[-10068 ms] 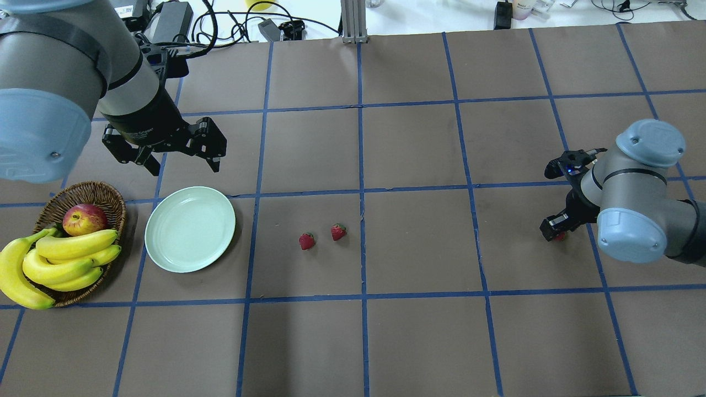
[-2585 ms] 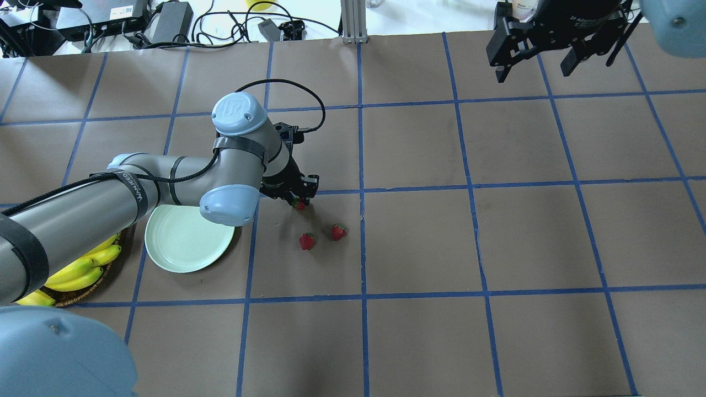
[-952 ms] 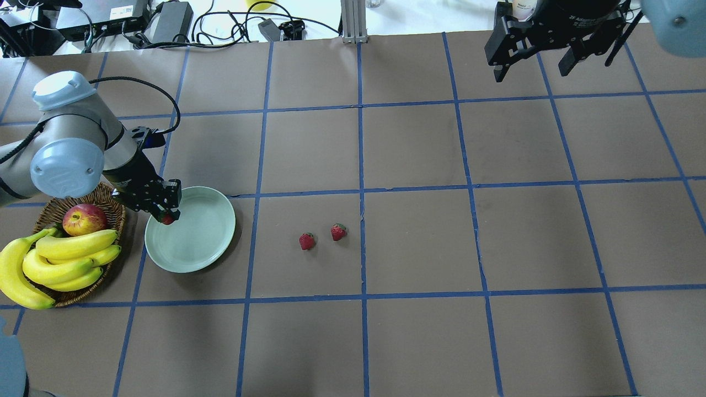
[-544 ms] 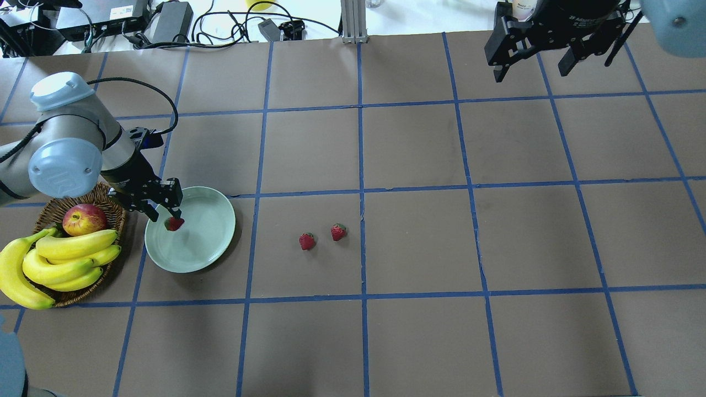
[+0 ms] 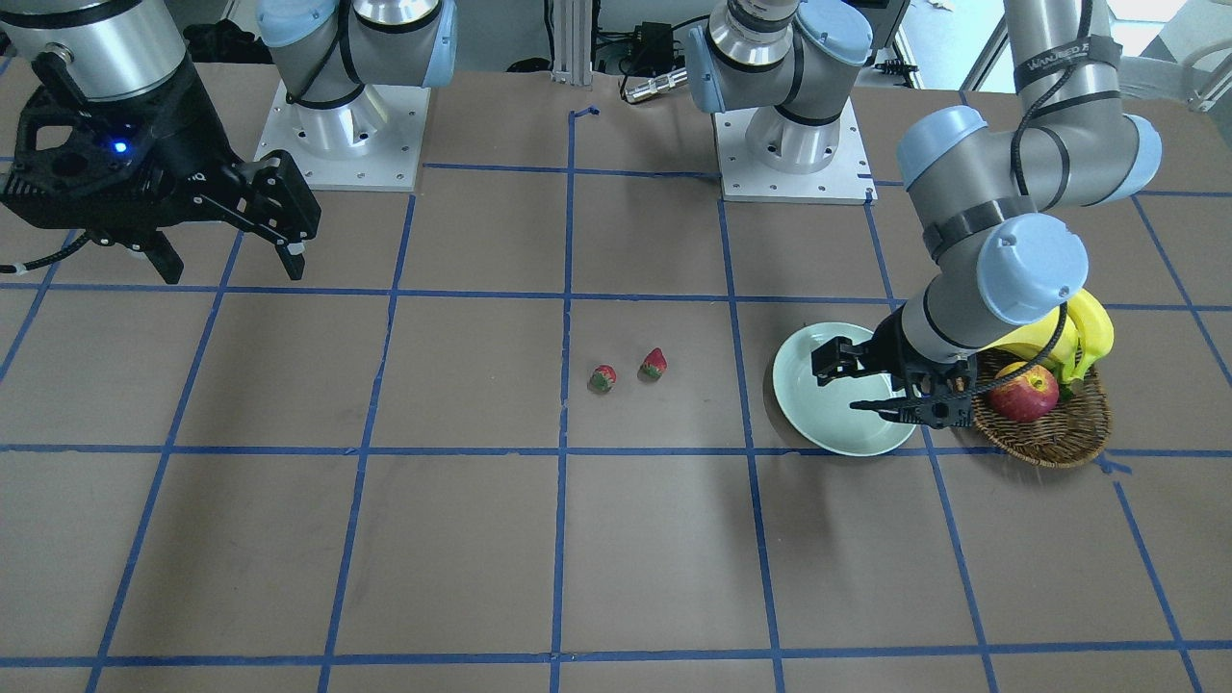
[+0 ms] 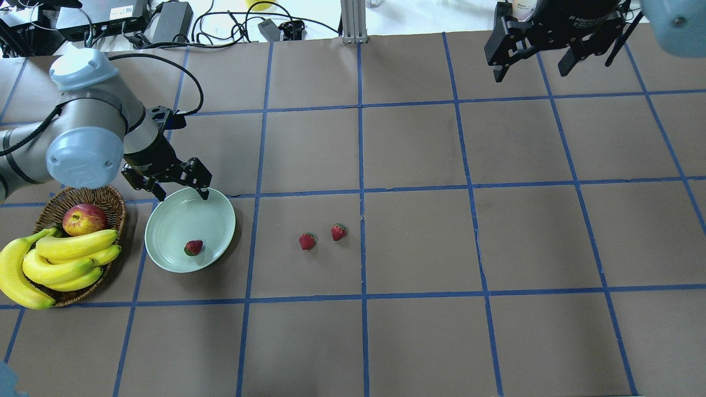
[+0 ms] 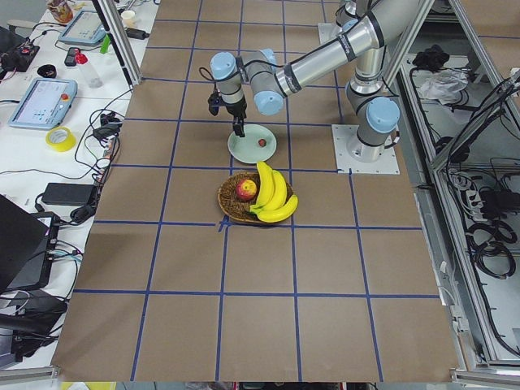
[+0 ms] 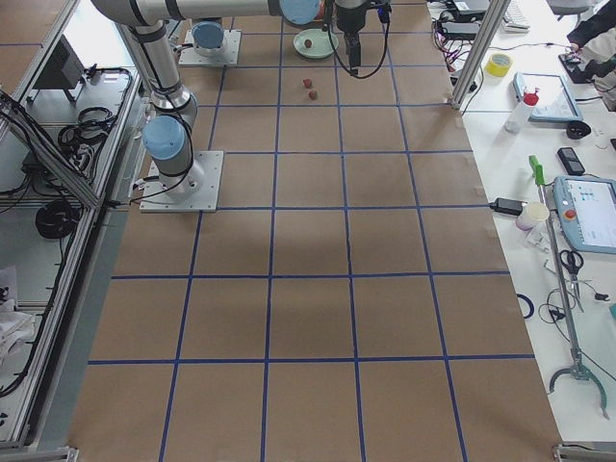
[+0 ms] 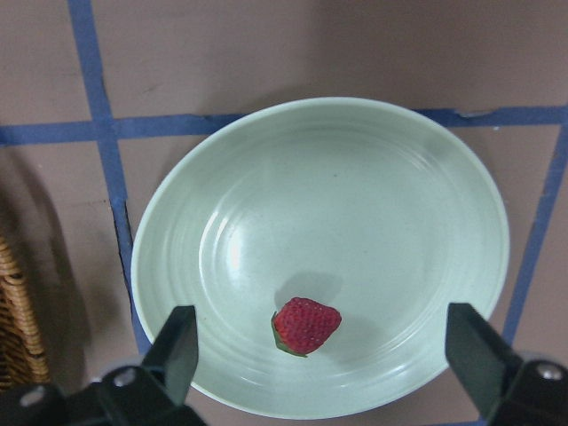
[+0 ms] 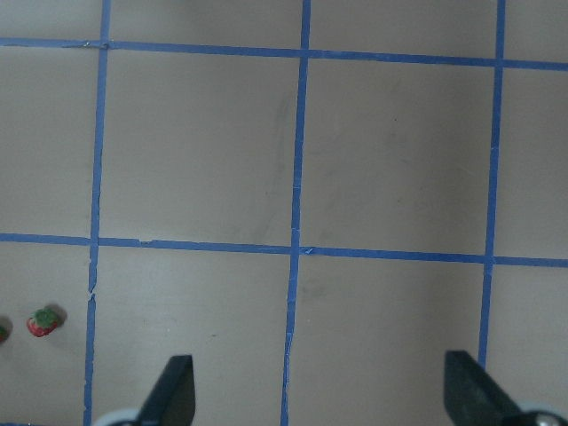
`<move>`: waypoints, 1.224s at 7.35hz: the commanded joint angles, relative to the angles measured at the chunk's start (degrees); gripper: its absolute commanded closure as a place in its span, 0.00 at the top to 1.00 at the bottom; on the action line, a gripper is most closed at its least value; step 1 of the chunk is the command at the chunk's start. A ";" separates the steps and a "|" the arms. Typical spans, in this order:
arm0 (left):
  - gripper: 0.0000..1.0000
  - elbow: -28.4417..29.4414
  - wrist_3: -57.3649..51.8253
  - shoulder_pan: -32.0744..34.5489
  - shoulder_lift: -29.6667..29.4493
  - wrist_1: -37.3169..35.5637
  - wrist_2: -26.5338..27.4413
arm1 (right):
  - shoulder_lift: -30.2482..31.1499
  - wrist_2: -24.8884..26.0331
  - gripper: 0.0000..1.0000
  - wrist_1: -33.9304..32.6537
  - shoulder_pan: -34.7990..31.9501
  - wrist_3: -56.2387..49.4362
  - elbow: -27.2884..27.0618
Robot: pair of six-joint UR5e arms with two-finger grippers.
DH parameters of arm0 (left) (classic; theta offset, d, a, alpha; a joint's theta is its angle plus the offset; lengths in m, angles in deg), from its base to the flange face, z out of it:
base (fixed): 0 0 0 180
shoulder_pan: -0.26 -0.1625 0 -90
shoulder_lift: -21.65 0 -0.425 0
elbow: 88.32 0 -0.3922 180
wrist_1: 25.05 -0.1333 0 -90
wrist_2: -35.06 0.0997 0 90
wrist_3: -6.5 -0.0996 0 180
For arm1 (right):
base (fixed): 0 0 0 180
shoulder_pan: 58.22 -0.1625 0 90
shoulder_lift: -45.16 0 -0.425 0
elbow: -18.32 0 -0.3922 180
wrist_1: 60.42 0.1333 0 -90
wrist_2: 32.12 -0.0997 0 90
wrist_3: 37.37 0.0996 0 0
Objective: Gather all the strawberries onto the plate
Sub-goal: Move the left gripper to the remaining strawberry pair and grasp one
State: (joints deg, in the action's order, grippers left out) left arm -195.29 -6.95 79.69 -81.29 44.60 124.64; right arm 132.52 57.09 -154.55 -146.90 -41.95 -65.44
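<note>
The pale mint plate [image 6: 176, 218] lies at the table's left, and one strawberry [image 6: 193, 247] rests inside it near its front rim. Two more strawberries [image 6: 306, 241] [image 6: 338, 232] lie side by side on the brown table to the plate's right. My left gripper [image 6: 183, 196] hovers over the plate's far rim, open and holding nothing. In the left wrist view the strawberry [image 9: 305, 325] sits on the plate [image 9: 355, 195] between the spread fingers [image 9: 177, 342]. My right gripper [image 6: 530, 74] hangs open and empty high over the far right of the table.
A brown wicker basket [image 6: 110, 197] with an apple [image 6: 84, 219] and bananas [image 6: 60, 259] stands just left of the plate. Cables and power bricks [image 6: 171, 19] lie beyond the table's far edge. Blue tape lines grid the table.
My left gripper has opened and let go of the strawberry, which now lies near the plate's front rim. The gripper has moved up and back to the far rim.
</note>
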 commanded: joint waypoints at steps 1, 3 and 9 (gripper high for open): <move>1.00 0.18 3.32 7.72 0.11 -0.57 -0.89 | 0.00 0.00 1.00 0.00 0.00 0.01 0.00; 1.00 0.18 13.74 16.33 -0.94 -0.65 -2.92 | 0.00 0.09 1.00 0.00 0.00 0.01 0.00; 1.00 -9.39 16.17 19.80 -3.22 -14.00 -7.40 | 0.00 0.00 1.00 0.00 0.00 0.01 0.00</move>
State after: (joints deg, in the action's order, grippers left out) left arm -202.69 9.08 99.47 -83.57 33.03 117.53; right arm 132.52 57.16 -154.55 -146.90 -41.94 -65.47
